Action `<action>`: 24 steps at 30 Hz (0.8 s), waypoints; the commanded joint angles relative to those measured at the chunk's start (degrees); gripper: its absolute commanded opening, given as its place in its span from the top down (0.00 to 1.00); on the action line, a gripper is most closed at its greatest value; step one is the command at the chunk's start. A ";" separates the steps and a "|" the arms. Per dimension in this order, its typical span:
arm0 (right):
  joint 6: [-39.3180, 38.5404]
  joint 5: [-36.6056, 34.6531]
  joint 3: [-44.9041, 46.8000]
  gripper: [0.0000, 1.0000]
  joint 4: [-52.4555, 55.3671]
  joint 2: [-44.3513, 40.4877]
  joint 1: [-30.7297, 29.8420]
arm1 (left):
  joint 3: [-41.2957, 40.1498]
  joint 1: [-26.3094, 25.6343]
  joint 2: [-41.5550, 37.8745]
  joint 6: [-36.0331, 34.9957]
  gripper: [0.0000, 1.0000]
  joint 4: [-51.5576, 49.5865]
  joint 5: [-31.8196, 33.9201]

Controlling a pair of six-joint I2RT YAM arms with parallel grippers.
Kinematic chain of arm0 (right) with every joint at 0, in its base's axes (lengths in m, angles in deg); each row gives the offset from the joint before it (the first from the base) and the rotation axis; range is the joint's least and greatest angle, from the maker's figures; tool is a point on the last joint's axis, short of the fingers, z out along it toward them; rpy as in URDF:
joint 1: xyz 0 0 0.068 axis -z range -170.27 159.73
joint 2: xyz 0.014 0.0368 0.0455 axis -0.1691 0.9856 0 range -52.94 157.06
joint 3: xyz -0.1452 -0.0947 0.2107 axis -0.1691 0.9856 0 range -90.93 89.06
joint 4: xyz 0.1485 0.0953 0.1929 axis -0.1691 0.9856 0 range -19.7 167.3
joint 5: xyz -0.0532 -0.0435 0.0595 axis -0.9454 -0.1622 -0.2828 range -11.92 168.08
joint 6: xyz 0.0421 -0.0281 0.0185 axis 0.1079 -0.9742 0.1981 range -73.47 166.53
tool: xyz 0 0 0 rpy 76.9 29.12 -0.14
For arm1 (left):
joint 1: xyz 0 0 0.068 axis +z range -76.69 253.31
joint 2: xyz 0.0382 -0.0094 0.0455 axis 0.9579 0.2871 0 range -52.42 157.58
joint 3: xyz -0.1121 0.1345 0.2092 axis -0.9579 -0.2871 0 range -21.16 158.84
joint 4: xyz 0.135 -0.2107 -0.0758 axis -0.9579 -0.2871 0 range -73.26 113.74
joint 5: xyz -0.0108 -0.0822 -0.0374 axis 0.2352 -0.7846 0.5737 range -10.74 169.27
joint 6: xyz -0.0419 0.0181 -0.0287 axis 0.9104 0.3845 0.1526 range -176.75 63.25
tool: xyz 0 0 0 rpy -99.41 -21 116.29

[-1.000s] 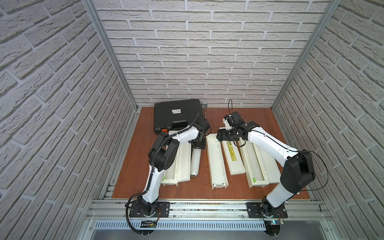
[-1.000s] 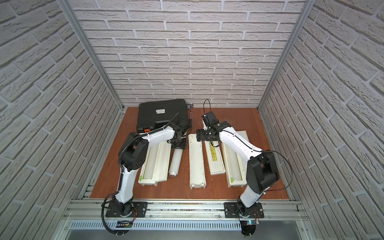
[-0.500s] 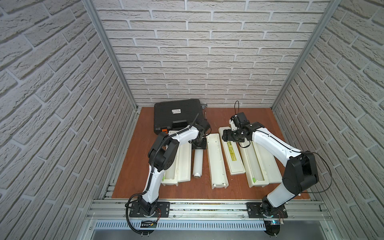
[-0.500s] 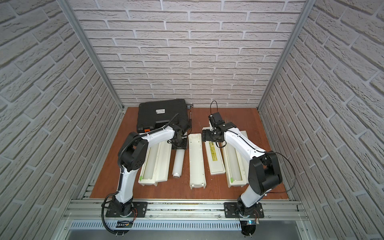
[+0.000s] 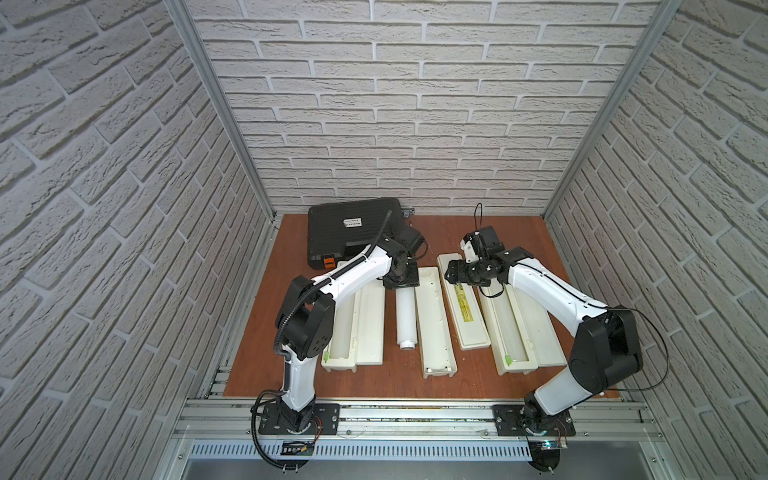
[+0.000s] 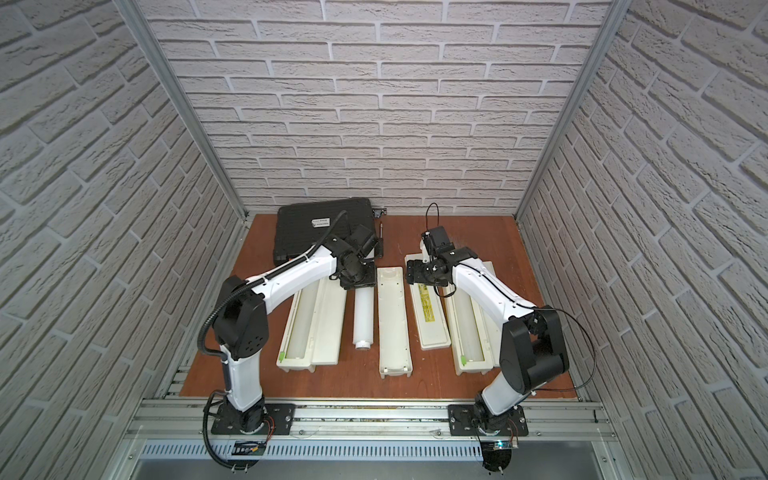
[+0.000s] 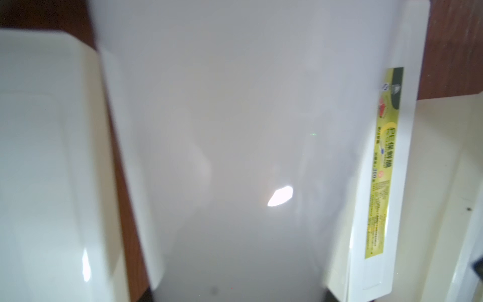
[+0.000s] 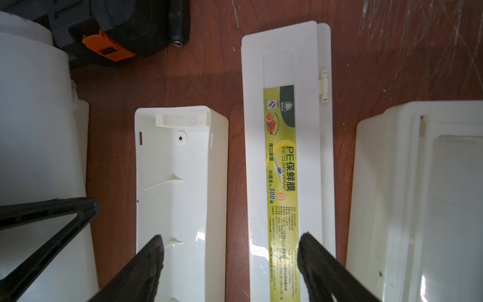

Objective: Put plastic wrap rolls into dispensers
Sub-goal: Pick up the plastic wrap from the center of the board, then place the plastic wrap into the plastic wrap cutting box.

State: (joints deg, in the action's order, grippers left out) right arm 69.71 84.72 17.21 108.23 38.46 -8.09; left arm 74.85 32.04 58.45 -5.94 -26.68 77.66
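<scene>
1 roll, clamped in left gripper, is being aligned with middle dispenser for loading; right gripper open, empty.

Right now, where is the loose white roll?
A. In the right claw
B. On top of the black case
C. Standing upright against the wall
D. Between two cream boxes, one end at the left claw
D: in both top views the roll runs lengthwise between the open box and the middle box, its far end under the left claw.
</scene>
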 commanded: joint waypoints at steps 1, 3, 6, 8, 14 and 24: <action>0.49 -0.15 0.43 0.18 -0.30 -1.67 0.38 | 3.61 -1.99 -1.60 4.13 0.64 -0.13 -1.46; 1.22 -1.22 0.37 0.17 0.72 -1.97 0.59 | 6.52 -2.97 -0.22 4.94 0.64 -0.51 -2.08; 1.91 -1.54 1.72 0.17 0.03 -3.25 0.86 | 10.49 -4.18 2.31 5.66 0.64 -1.35 -3.40; 1.96 -1.45 2.62 0.17 -0.60 -4.05 1.04 | 11.87 -4.50 3.66 6.65 0.64 -1.38 -4.45; 2.20 -1.85 5.41 0.17 -1.54 -6.47 1.55 | 11.44 -5.08 6.16 10.19 0.64 0.89 -8.03; 1.43 -2.00 8.34 0.16 -1.82 -10.17 2.95 | 9.73 -6.54 8.24 14.25 0.66 2.09 -11.25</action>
State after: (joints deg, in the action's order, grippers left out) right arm 71.55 83.03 24.25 107.79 30.28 -5.53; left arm 84.42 26.51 67.89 6.43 -26.35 68.78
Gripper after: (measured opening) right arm 0.836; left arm 0.583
